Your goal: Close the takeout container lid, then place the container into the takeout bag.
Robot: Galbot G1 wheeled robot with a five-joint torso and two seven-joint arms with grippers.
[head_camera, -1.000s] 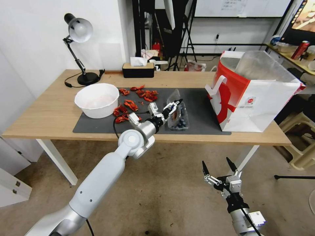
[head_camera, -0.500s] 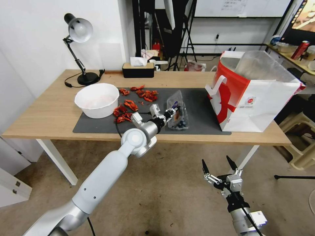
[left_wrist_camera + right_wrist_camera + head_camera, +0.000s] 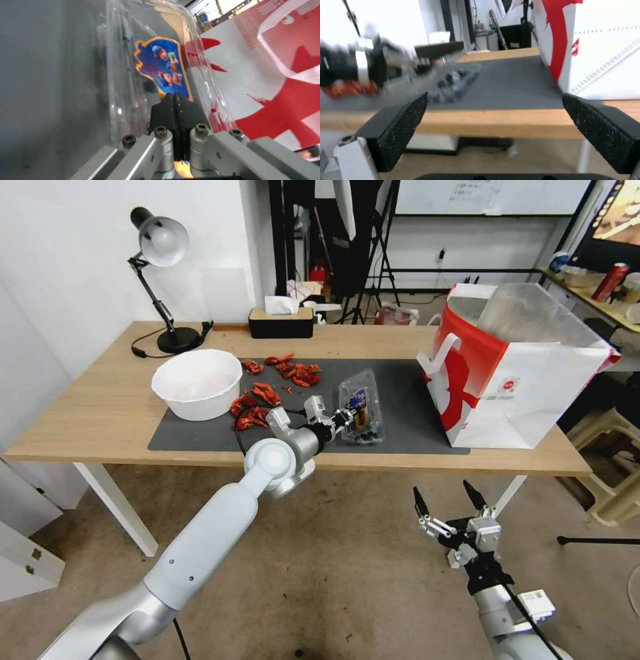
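**Left gripper resting on the partly lowered lid**

You are looking at the takeout container (image 3: 361, 409) lying on the dark mat (image 3: 407, 380), between the scattered red crayfish pieces (image 3: 267, 395) and the takeout bag (image 3: 513, 367). Its lid (image 3: 156, 62) is still partly raised over the blueberries – the coloured sticker (image 3: 164, 67) is facing up. Your left gripper (image 3: 345, 415) is reaching in from the left side of the container, its two black fingers (image 3: 165, 112) pressed flat together with nothing between them, tips touching the middle of the sticker. The bag is standing upright at the mat's right end, mouth open, well apart from the container. Your right gripper (image 3: 448, 505) is hanging low in front of the table – fingers spread wide, holding nothing.
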